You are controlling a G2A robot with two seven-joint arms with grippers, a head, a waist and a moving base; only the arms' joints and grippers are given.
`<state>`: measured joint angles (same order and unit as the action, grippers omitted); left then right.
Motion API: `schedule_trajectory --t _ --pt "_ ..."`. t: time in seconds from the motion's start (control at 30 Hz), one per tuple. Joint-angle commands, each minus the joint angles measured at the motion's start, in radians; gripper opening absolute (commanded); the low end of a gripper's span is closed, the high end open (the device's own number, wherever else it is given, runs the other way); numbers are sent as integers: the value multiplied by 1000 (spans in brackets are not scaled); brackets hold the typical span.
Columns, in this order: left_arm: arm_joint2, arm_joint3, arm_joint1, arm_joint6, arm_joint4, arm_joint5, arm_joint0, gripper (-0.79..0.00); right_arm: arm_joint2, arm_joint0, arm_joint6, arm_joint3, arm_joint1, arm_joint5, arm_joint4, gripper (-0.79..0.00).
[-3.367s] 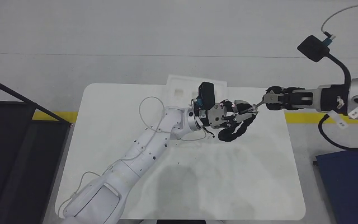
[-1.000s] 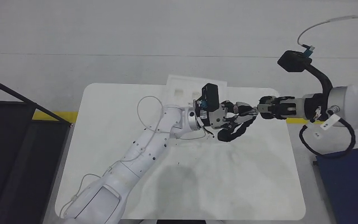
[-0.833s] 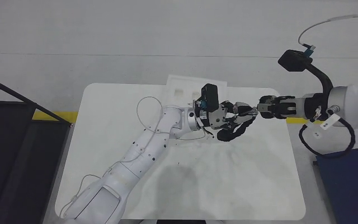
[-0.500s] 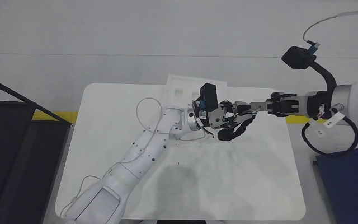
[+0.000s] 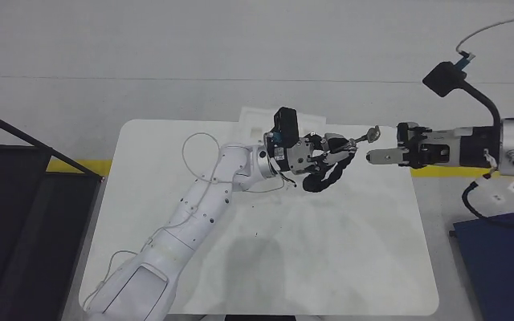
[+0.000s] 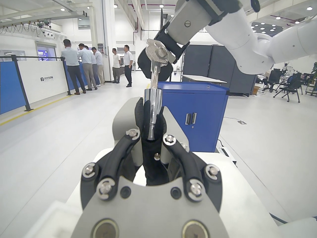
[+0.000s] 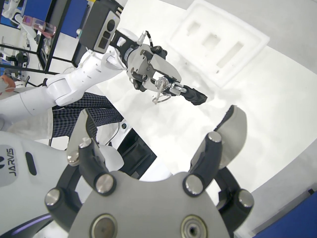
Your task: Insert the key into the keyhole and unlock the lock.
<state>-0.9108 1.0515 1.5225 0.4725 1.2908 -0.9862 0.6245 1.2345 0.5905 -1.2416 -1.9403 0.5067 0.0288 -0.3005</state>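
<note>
The right gripper (image 7: 159, 115) has its fingers spread apart above the white table (image 7: 272, 87). Farther off, the left gripper (image 7: 171, 81) clamps the lock (image 7: 194, 96), with the key (image 7: 159, 87) in its keyhole, near a foam tray (image 7: 247, 38).

In the left wrist view, at frame centre, the lower end of the key (image 6: 156, 55) blade is hidden inside the chrome cylinder of the lock (image 6: 152, 102). The left claw (image 6: 150, 117) covers most of the lock's black body. In the top view, centre right, the key is too small to tell how deep it sits.
</note>
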Motion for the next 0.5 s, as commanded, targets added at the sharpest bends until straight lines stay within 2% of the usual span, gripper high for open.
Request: schedule_trajectory --t 0.0,0.07,0.23,0.47 --pt "-8 -8 -2 -25 -23 -24 -8 -785 18 28 7 0 -2 -114 -25 0" --pt "-6 -11 -3 -54 -54 -26 -15 -785 36 50 8 -3 -5 -223 -8 0" --pt "6 -9 -9 -119 -158 -26 -27 -785 80 102 43 -31 -13 -404 114 0" --pt "14 18 -28 -182 -252 -26 -25 -785 129 150 155 -69 -18 -548 337 0"
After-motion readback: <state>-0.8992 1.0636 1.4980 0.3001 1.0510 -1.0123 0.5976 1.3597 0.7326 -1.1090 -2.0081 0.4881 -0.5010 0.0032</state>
